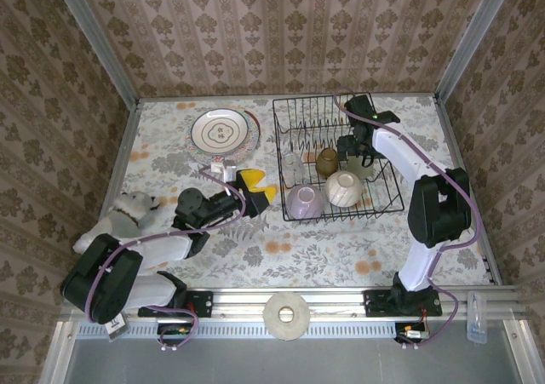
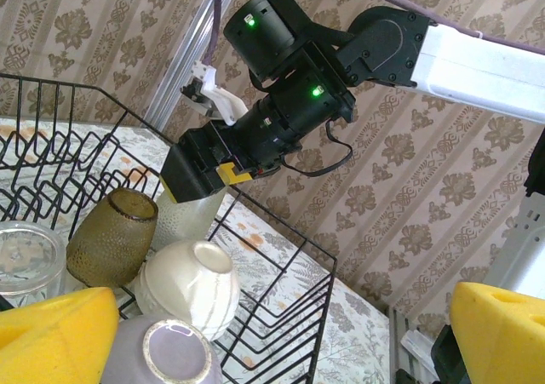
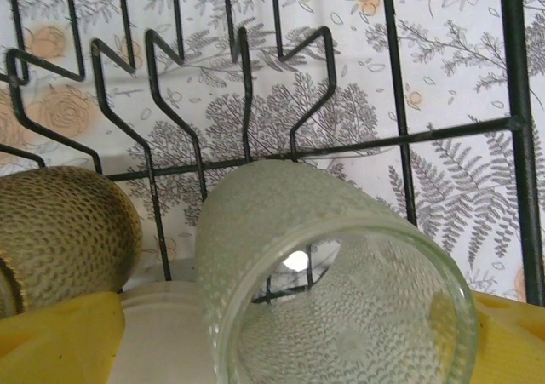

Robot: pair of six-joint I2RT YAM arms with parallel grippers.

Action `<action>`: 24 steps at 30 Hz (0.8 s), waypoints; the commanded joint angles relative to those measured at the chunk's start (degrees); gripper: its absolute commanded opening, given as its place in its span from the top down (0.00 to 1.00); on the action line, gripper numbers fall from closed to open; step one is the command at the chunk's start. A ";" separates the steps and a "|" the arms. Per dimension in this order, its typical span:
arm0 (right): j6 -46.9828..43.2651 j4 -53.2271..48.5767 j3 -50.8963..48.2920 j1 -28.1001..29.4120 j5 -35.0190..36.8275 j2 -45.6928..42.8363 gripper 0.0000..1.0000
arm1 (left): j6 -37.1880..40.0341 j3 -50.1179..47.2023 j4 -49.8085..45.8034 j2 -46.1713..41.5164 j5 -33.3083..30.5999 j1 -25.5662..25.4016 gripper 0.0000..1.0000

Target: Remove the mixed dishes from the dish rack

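Clearly tilted, pale green tumbler (image 3: 328,265), mouth facing right pincer (image 3: 281,346)

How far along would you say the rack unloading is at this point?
Done: the plates sit stacked on the table. In hand: the right gripper straddles the pale green tumbler, jaws open. Left in the dish rack: amber cup, cream bowl, lilac bowl, small clear glass.

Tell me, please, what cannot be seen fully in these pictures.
Lower plates: top view, covered by the white plate; their number is unclear.
Pale green tumbler: right wrist view, rim cut off by the bottom edge.
Lilac bowl: left wrist view, cut off by the bottom edge.
Clear glass: same view, cut by the left edge.
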 commanded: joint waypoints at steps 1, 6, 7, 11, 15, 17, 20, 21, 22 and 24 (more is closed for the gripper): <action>-0.94 -2.47 2.13 -0.08 2.90 0.81 0.08 | -0.29 -0.64 2.71 -1.61 0.04 -0.46 0.00; -0.90 -2.55 3.35 -0.14 2.38 2.23 0.14 | -0.14 -0.76 2.61 -1.95 -0.10 -0.46 0.00; -1.03 -2.64 3.53 -0.23 2.17 2.39 0.15 | -0.16 -0.75 2.60 -1.98 -0.12 -0.46 0.00; -0.99 -2.62 4.16 -0.59 1.21 3.32 0.18 | -0.10 -0.75 2.61 -2.09 -0.12 -0.46 0.00; -0.68 -2.56 4.22 -1.52 0.46 3.73 0.20 | -0.10 -0.84 2.60 -2.18 -0.11 -0.46 0.00; -0.83 -2.30 4.01 -1.73 -0.32 3.81 0.23 | -0.15 -0.84 2.58 -2.18 -0.09 -0.46 0.00; -0.98 -2.29 3.81 -1.81 -0.76 4.04 0.27 | -0.06 -0.82 2.60 -2.09 -0.09 -0.46 0.00; -0.95 -2.30 3.74 -1.84 -1.02 4.02 0.29 | -0.01 -0.84 2.61 -2.09 -0.20 -0.46 0.00; -0.98 -2.14 3.58 -1.83 -1.33 3.84 0.31 | 0.00 -0.84 2.61 -2.07 -0.22 -0.46 0.00; -0.86 -1.67 2.98 -1.82 -2.00 3.09 0.36 | 0.34 -1.01 2.61 -2.12 -0.43 -0.41 0.00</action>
